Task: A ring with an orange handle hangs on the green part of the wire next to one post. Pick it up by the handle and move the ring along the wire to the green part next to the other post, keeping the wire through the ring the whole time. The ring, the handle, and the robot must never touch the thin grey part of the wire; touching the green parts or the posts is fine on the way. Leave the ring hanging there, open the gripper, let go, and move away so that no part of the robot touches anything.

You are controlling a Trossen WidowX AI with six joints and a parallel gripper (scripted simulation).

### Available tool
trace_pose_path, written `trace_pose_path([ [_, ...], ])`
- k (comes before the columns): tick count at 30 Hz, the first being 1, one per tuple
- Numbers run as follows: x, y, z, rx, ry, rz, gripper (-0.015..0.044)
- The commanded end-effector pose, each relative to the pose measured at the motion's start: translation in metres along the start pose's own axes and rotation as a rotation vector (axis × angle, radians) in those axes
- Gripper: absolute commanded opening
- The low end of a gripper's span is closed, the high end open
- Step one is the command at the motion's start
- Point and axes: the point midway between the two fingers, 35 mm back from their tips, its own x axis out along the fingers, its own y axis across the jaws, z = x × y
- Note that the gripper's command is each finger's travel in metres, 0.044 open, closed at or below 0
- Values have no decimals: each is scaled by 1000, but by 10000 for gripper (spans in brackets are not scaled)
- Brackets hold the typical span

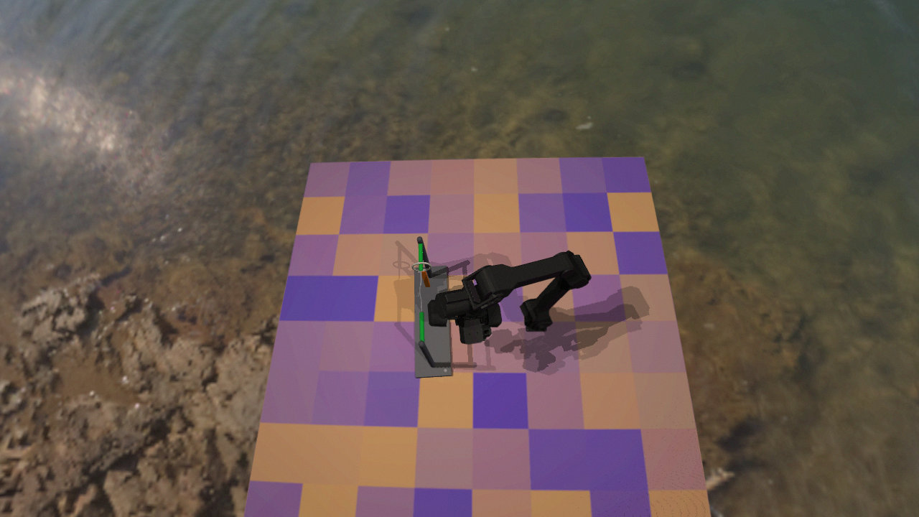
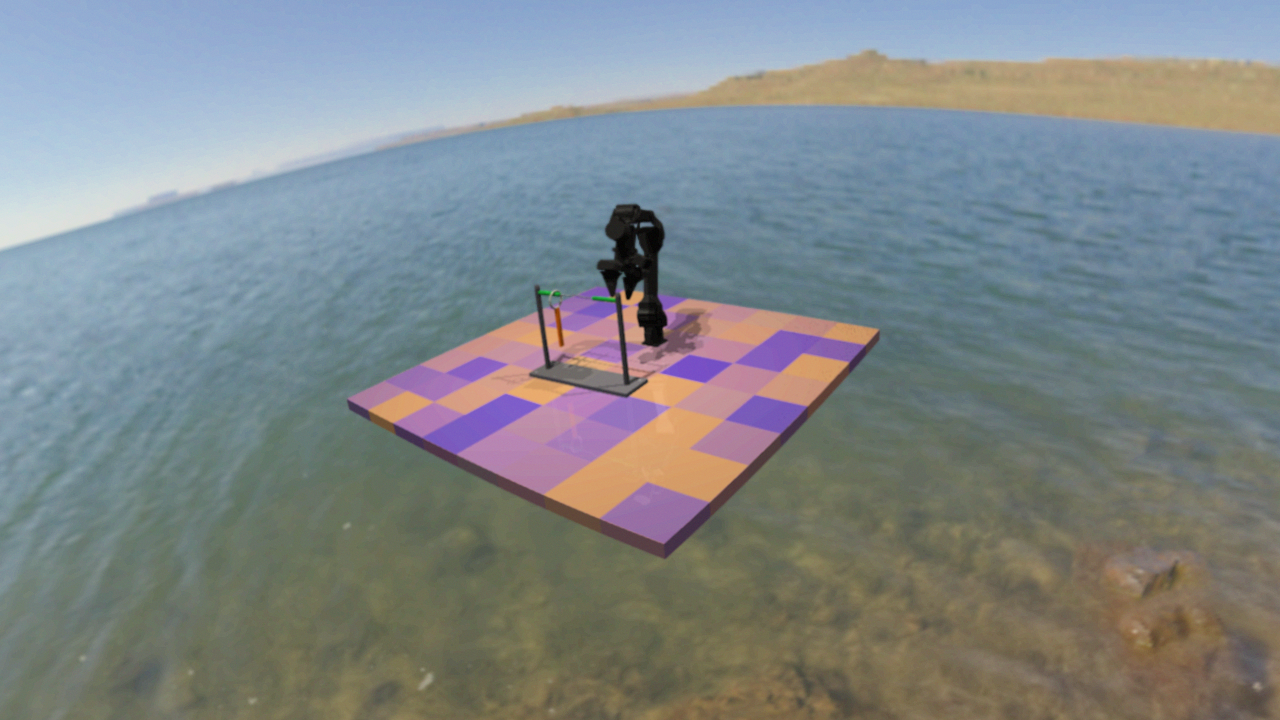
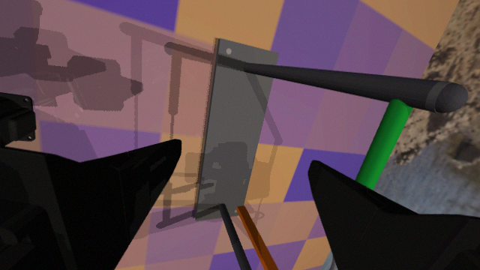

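The ring [image 1: 413, 267] [image 2: 549, 301] hangs around the green part [image 1: 421, 252] beside the far post [image 1: 419, 240] [image 2: 541, 331] [image 3: 234, 236]. Its orange handle [image 1: 425, 278] [image 2: 558, 326] [image 3: 259, 240] hangs down below the wire. The other green part [image 1: 421, 326] [image 2: 605, 299] [image 3: 384, 144] meets the near post [image 2: 622, 340] [image 3: 337, 80]. The thin grey wire [image 1: 421, 296] runs between the green parts. My gripper [image 2: 621, 296] [image 3: 245, 157] is open and empty, fingers pointing down, on the robot-base side of the wire. The handle is beyond the fingertips in the wrist view. In the top view the fingertips are hidden.
Both posts stand on a grey base plate [image 1: 434, 371] [image 2: 590, 381] [image 3: 240, 94] on the checkered table top [image 1: 443, 449] [image 2: 662, 519]. In the wrist view, the right finger overlaps the near green part's lower end. The robot's base stands behind the frame in the exterior view.
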Motion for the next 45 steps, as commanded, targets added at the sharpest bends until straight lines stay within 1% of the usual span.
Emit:
trace_pose_path([
  [1,0,0,0,3,0,-3,374],
  [6,-6,-7,2,59,1,-58,243],
  [9,-3,-11,1,96,-7,-76,164],
  [15,11,-15,-2,239,-49,-94,160],
  [36,82,-15,-22,1085,-330,-127,160],
  [41,94,-14,-30,1191,-379,-134,160],
  [45,107,-14,-45,1283,-434,-155,160],
])
